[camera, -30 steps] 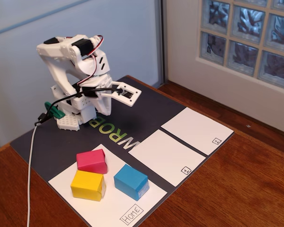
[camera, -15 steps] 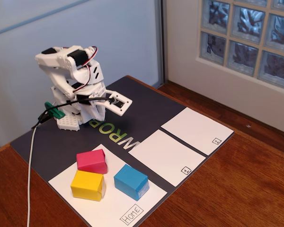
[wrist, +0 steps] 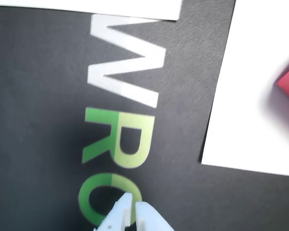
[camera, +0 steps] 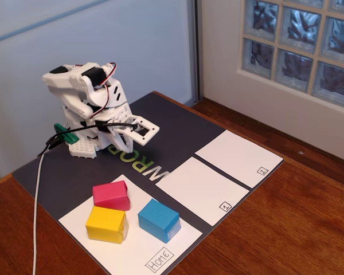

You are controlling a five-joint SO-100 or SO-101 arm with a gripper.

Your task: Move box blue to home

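The fixed view looks down at a slant from above the front corner of the dark mat (camera: pixel 178 129), taking in the whole arm in the upper left of the frame. The wrist view hangs close over the mat, facing down, gripper (wrist: pixel 134 208) tips at its bottom edge. Both share the printed lettering (camera: pixel 142 162) and the home panel (camera: pixel 74 220) edge.
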